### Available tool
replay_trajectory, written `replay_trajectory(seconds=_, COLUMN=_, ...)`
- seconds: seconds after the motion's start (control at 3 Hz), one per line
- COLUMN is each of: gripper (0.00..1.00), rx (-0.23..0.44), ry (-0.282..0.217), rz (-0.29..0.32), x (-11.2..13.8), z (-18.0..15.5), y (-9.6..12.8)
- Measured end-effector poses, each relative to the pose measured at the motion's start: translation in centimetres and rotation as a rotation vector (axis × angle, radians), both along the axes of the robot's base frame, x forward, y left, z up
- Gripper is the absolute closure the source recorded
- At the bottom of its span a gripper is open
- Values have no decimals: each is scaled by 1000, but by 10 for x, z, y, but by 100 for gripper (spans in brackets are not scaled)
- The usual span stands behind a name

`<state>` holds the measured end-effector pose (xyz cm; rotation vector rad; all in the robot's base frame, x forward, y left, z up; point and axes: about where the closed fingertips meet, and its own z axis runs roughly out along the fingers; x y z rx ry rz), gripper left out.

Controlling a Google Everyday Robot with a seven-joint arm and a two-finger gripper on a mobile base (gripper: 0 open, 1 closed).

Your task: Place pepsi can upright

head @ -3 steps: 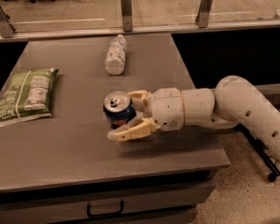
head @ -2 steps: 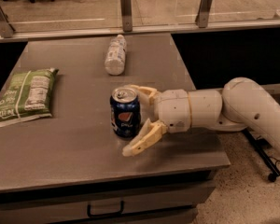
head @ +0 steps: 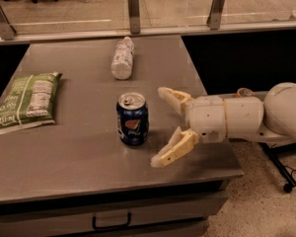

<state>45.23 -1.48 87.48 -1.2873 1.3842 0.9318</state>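
One small dark blue aluminium pepsi can (head: 132,119), with a round red-white-blue logo and a silver pull-tab top, stood upright near the middle of the frame on the grey brushed-metal desk (head: 79,157). Just right of it hung the cream-coloured two-finger gripper (head: 159,127), its fingers spread wide apart and holding nothing. One fingertip pointed toward the upper part of the can's right side and the other sat lower, toward the desk's front edge. Neither appeared to touch the can.

Judged from this, the placing itself looked done and the step in hand was the withdrawal. That move called for drawing the smooth, rounded white plastic arm (head: 227,118) straight back toward the right of the frame, keeping both fingers off the can. A thin-walled, light cylinder on a slick metal top would probably tip or skid at a slight brush.

At the upper centre a clear plastic bottle (head: 122,58) with a white label lay on its side. At the left edge lay a flat, crinkled green foil snack bag (head: 27,101).
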Motion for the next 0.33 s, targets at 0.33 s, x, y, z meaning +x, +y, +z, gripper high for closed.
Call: replay_trajectory(seconds=0.33, gripper=0, rx=-39, ry=39, rz=-122, x=-2, z=4, y=-34)
